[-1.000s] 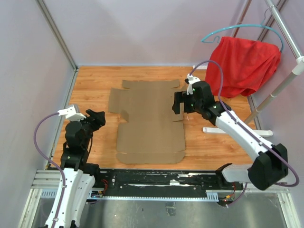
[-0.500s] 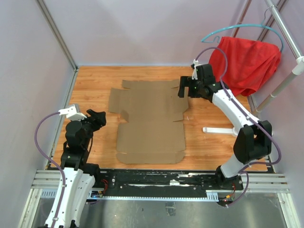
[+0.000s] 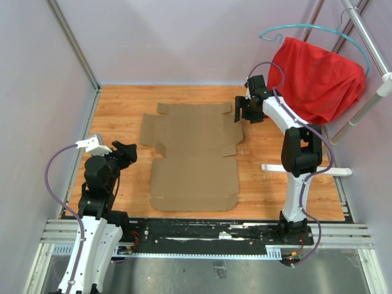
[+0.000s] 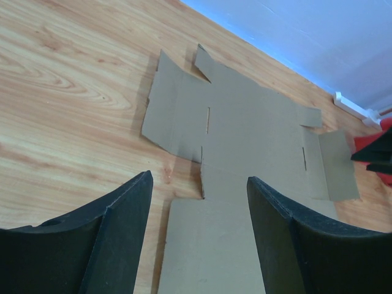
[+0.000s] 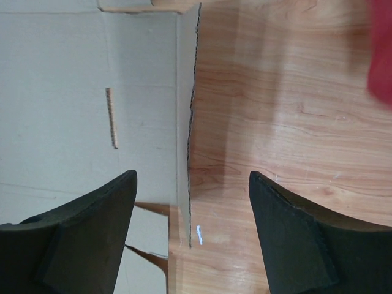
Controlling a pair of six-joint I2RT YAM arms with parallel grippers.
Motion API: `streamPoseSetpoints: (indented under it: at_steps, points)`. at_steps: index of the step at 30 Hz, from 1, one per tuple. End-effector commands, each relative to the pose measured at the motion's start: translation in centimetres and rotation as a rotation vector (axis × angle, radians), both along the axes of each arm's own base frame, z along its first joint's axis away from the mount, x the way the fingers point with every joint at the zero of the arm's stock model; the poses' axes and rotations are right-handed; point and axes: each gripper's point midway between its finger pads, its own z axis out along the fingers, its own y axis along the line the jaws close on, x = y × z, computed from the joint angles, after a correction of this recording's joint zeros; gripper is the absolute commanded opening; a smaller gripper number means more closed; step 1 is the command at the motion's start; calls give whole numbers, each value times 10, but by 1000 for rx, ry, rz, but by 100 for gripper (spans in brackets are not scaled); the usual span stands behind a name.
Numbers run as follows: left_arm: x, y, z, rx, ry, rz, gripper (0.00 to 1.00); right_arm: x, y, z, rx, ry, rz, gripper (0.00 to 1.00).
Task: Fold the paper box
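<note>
The paper box (image 3: 193,156) is a flat brown cardboard cut-out with flaps, lying unfolded on the wooden table. It also shows in the left wrist view (image 4: 245,141) and the right wrist view (image 5: 92,92). My left gripper (image 3: 125,152) is open and empty, left of the sheet, pointing toward it. My right gripper (image 3: 244,110) is open and empty, hovering over the sheet's far right flap (image 5: 184,122), whose edge lies between the jaws.
A red cloth (image 3: 315,79) hangs on a teal hanger from a rack at the back right. The rack's white foot (image 3: 306,169) lies on the table right of the sheet. Lilac walls close the left and back.
My right gripper has moved from over the sheet's right middle toward the far right corner, the arm stretching out. The left arm and the sheet have not moved.
</note>
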Motion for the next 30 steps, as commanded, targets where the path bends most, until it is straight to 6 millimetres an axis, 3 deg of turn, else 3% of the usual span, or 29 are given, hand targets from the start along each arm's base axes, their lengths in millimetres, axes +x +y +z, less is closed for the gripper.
streamPoseSetpoints:
  at_steps: [1, 16, 24, 30]
  points:
    - [2, -5, 6, -12, -32, -20, 68, 0, -6, -14, -71, 61, 1, 75]
    - [2, -6, 4, -15, -26, -29, 68, 29, 8, -24, -128, 75, 21, 71]
    - [3, -8, 3, -17, -22, -34, 68, 10, -2, -26, -192, 82, -5, 74]
    - [4, -7, 0, -17, -10, -33, 67, -37, -4, -10, -266, 62, -23, 77]
